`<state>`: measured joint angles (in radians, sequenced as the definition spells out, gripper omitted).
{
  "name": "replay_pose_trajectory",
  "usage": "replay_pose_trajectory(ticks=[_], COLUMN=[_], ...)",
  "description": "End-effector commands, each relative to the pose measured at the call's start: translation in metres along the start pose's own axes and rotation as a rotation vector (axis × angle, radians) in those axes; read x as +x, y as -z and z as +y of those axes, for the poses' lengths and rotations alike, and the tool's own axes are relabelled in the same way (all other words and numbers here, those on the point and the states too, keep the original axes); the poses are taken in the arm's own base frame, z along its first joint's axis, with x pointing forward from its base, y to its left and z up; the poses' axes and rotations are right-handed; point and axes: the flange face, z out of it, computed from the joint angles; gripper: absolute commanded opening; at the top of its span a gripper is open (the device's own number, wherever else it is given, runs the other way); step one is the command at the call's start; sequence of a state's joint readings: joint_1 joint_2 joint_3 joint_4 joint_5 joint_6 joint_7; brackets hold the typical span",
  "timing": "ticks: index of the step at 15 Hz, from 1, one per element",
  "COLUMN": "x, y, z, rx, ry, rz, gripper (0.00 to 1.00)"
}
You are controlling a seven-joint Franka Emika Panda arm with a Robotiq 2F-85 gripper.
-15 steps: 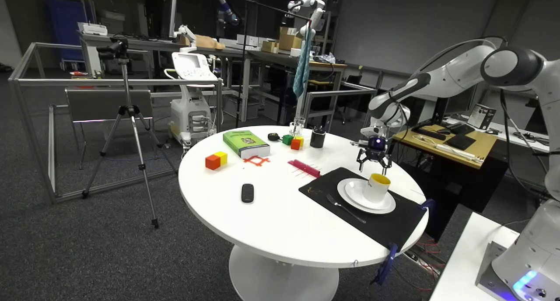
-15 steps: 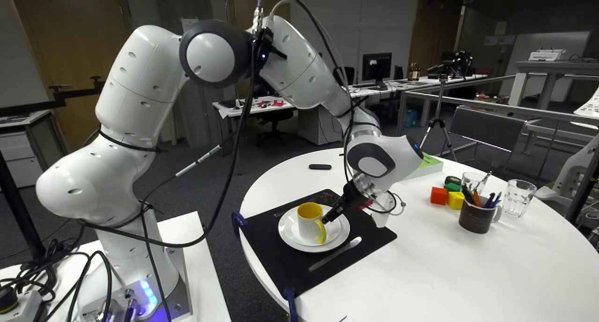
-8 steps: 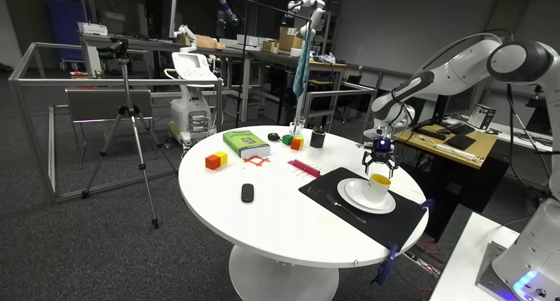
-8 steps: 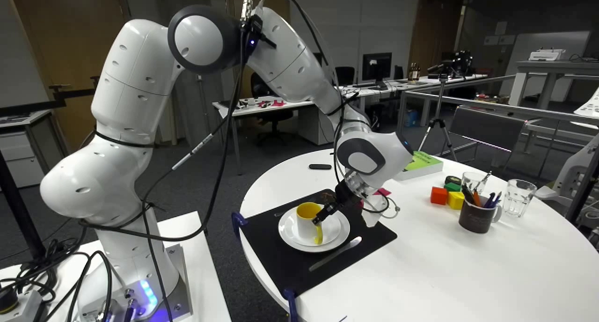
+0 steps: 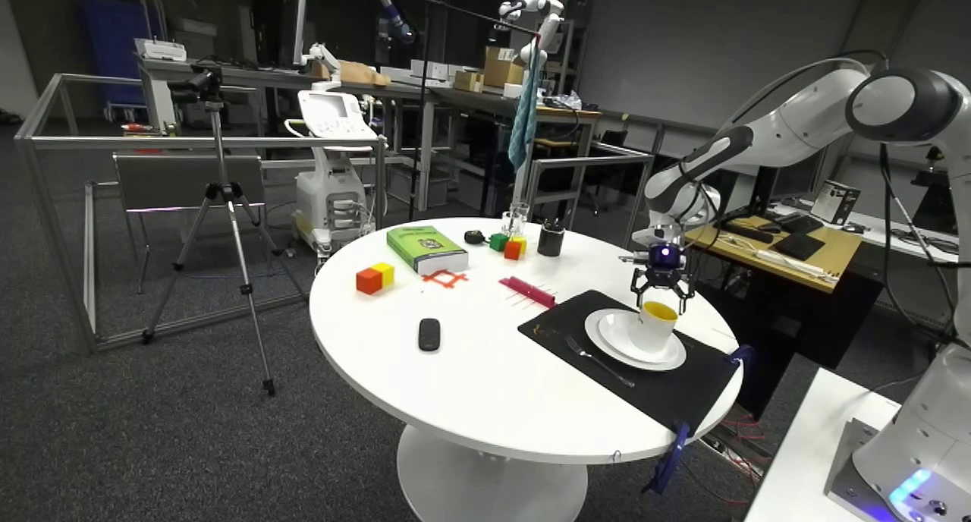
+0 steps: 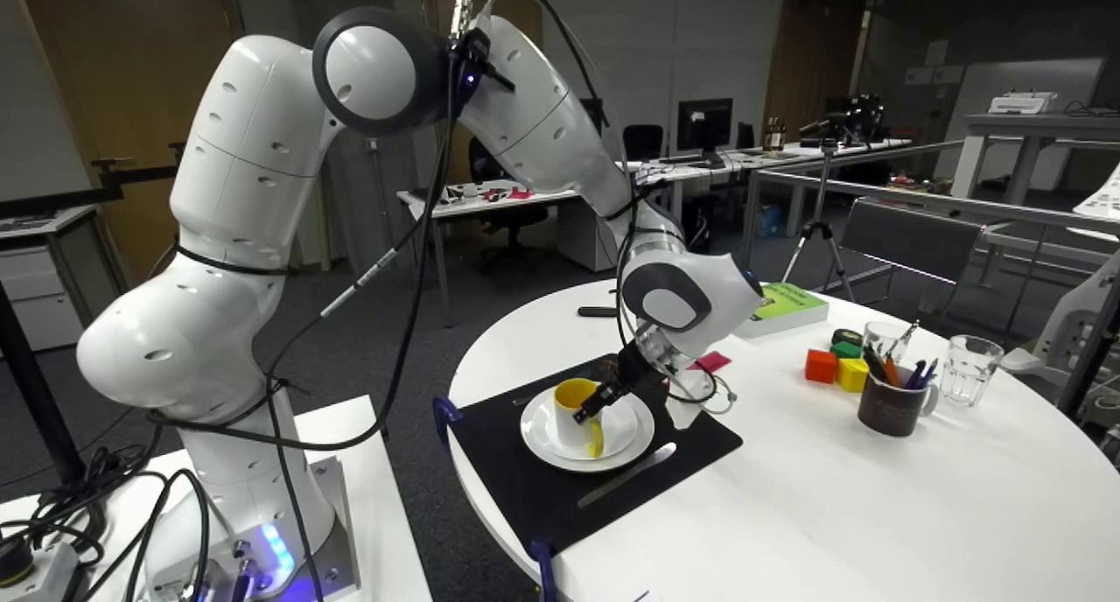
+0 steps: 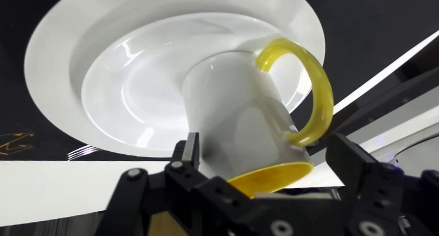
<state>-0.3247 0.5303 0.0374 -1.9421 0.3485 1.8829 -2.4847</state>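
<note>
- Claw (image 7: 263,137) spread wide, I grip nothing; my fingers (image 7: 189,152) flank the cup (image 7: 233,109).
- Plates (image 7: 51,74) beneath carry its weight.
- Clamps (image 5: 669,461) probably pin the mat (image 6: 535,504) against sliding.

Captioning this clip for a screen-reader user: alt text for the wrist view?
A white mug with yellow handle and yellow inside stands on a small white plate stacked on a larger white plate over a black mat. Black fingers, open, show either side of the mug; whether they touch it is unclear.
</note>
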Motion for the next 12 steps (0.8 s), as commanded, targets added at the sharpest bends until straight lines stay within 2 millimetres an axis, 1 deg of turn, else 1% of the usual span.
replay_pose_trajectory(ticks=[1, 12], x=[0.013, 0.017], y=[0.003, 0.0], z=[-0.007, 0.01], rx=[-0.024, -0.061], ry=[-0.008, 0.028], rz=[-0.015, 0.03], gripper=[1.0, 1.0])
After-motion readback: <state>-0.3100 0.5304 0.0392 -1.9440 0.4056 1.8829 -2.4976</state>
